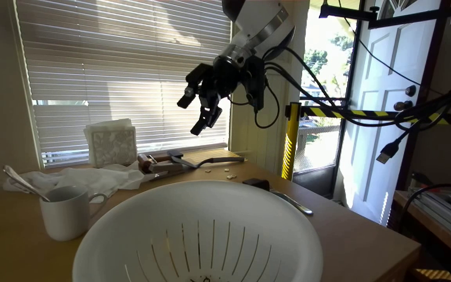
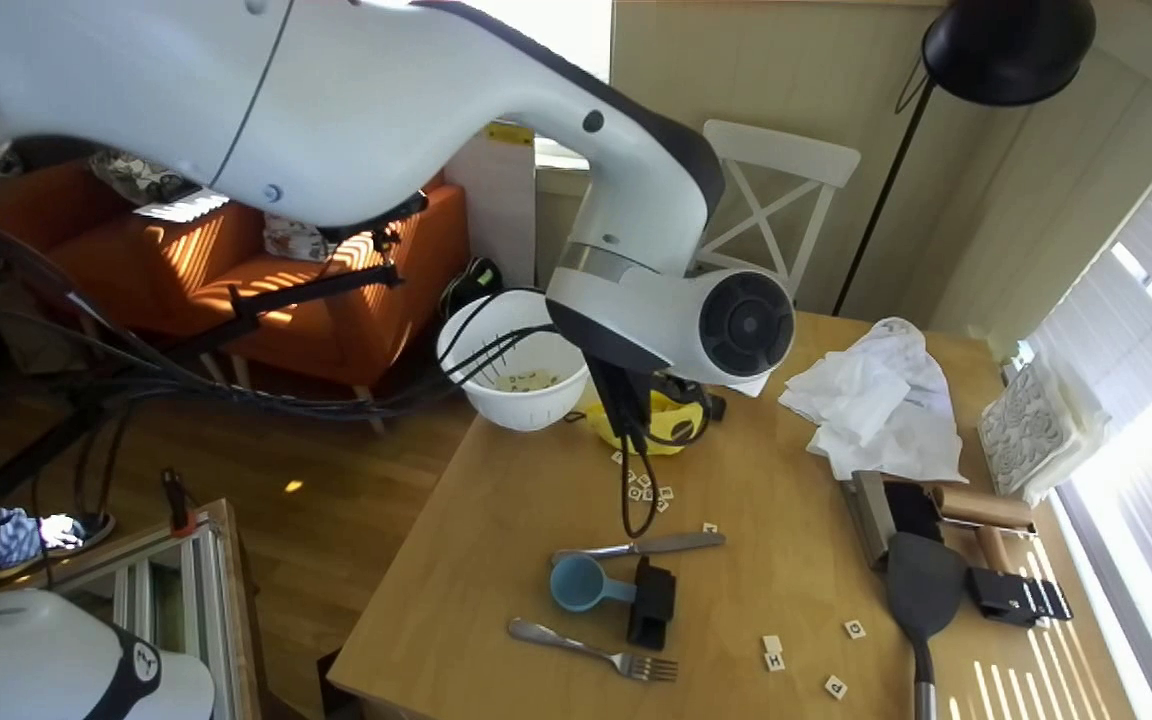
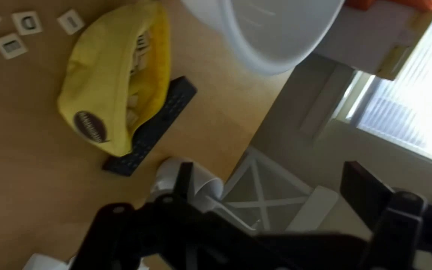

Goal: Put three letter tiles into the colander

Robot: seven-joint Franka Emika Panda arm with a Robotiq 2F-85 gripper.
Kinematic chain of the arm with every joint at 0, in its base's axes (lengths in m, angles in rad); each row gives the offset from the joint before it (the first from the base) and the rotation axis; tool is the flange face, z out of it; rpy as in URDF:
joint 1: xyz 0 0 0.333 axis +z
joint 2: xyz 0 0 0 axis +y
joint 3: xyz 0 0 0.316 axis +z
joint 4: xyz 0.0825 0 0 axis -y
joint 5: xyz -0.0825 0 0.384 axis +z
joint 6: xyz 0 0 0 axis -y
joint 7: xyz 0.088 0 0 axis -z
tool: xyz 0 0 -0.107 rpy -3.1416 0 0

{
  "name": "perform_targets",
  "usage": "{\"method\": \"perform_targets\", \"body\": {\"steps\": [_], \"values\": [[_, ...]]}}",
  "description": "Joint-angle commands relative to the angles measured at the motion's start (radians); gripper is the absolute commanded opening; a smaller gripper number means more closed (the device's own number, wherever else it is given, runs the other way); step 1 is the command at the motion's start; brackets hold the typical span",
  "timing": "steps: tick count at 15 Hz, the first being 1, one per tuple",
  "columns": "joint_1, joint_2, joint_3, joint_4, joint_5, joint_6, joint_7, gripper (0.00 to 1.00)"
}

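The colander, a large white slotted bowl, stands at the table's edge in both exterior views [image 1: 194, 201] [image 2: 526, 412] and partly in the wrist view [image 3: 276, 62]. Small marks show at its bottom; I cannot tell what they are. Loose letter tiles lie on the table in both exterior views [image 1: 231, 176] [image 2: 774, 661]. Another group lies beside the yellow pouch in the wrist view [image 3: 27, 23]. My gripper is open and empty, high above the table in an exterior view [image 1: 192, 114], fingers wide apart in the wrist view [image 3: 270, 178]. Its fingertips are hidden in an exterior view.
A yellow pouch [image 3: 99, 86] holding tiles sits near the colander, beside a white mug [image 1: 65, 213] with a spoon. A knife [image 2: 671, 543], blue scoop [image 2: 577, 583], fork [image 2: 586, 650], spatula [image 2: 924, 585], white cloth [image 2: 876, 400] and napkin holder [image 1: 114, 147] lie about.
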Motion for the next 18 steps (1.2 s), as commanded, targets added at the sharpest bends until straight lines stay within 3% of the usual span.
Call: {"method": "perform_targets", "body": {"steps": [1, 6, 8, 9, 13, 14, 15, 18], "values": [[0.038, 0.025, -0.012, -0.030, -0.065, 0.221, 0.022, 1.00], [0.090, 0.085, -0.011, -0.070, -0.229, 0.540, 0.150, 1.00], [0.179, 0.108, -0.095, -0.091, -0.332, 0.619, 0.262, 1.00], [0.111, 0.097, -0.037, -0.068, -0.240, 0.554, 0.156, 1.00], [0.190, 0.129, -0.101, -0.086, -0.322, 0.619, 0.261, 1.00], [0.221, 0.134, -0.132, -0.098, -0.366, 0.602, 0.305, 1.00], [0.188, 0.134, -0.101, -0.119, -0.508, 0.608, 0.418, 1.00], [0.230, 0.160, -0.154, -0.107, -0.733, 0.554, 0.599, 1.00]]}}
